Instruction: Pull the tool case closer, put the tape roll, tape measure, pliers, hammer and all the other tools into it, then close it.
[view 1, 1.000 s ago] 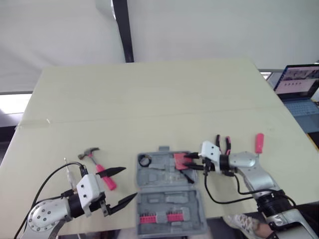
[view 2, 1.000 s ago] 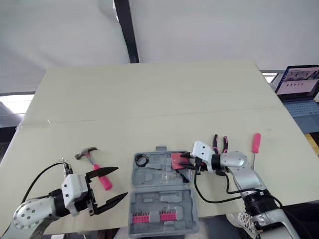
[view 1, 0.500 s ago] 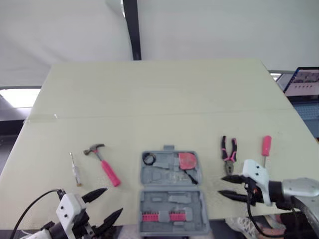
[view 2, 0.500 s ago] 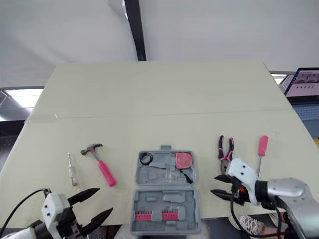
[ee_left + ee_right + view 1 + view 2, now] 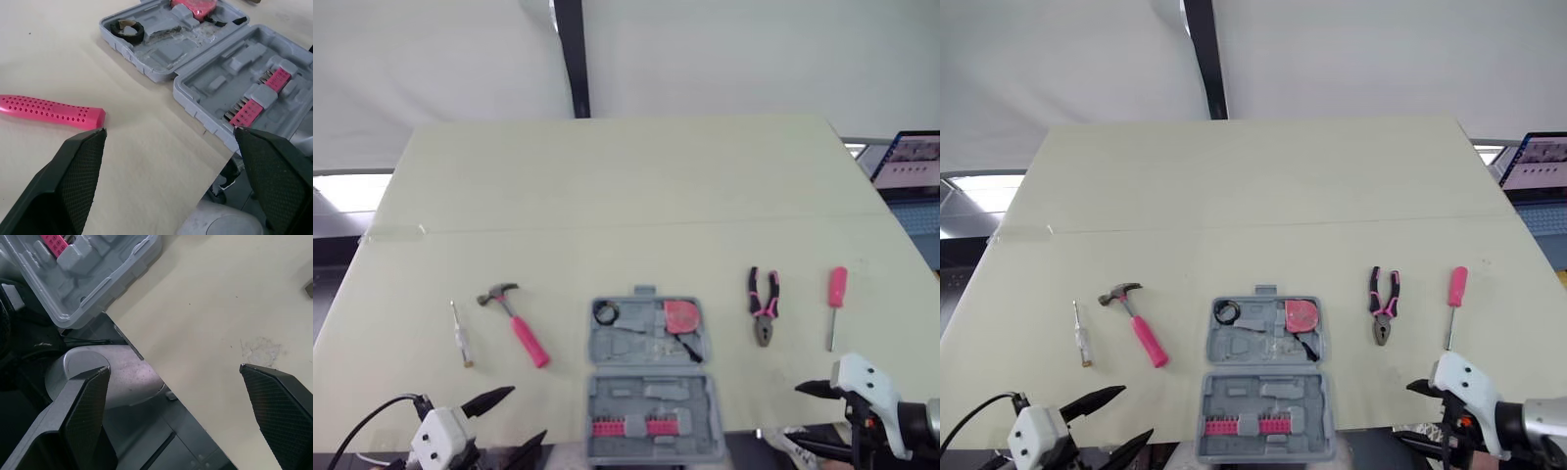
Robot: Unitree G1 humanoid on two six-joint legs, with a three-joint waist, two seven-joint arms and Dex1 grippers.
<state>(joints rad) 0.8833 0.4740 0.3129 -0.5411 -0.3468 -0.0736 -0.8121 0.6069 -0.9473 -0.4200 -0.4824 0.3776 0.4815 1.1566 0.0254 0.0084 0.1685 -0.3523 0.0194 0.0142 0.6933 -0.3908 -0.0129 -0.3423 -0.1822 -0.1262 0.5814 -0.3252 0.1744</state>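
The grey tool case [image 5: 651, 377] lies open at the table's front edge. Its far half holds the black tape roll [image 5: 604, 312] and the pink tape measure [image 5: 682, 316]; pink bits [image 5: 626, 427] sit in its near half. To its left on the table lie the pink-handled hammer [image 5: 516, 323] and a small screwdriver [image 5: 460, 335]. To its right lie the pliers [image 5: 763, 305] and a pink screwdriver [image 5: 835, 299]. My left gripper [image 5: 524, 413] hangs open at the front left, near the hammer handle [image 5: 49, 110]. My right gripper [image 5: 800, 416] stands open and holds nothing, at the front right, off the table's edge [image 5: 146, 360].
A laptop [image 5: 915, 162] stands beyond the table's right side. A black pole [image 5: 573, 59] rises behind the far edge. The back half of the table [image 5: 626, 196] is bare. The case's near corner [image 5: 98, 279] juts past the front edge.
My right gripper let go of the tape measure in the case, opened wide and drew back to the front right edge. The left arm also pulled back. The camera tilted.
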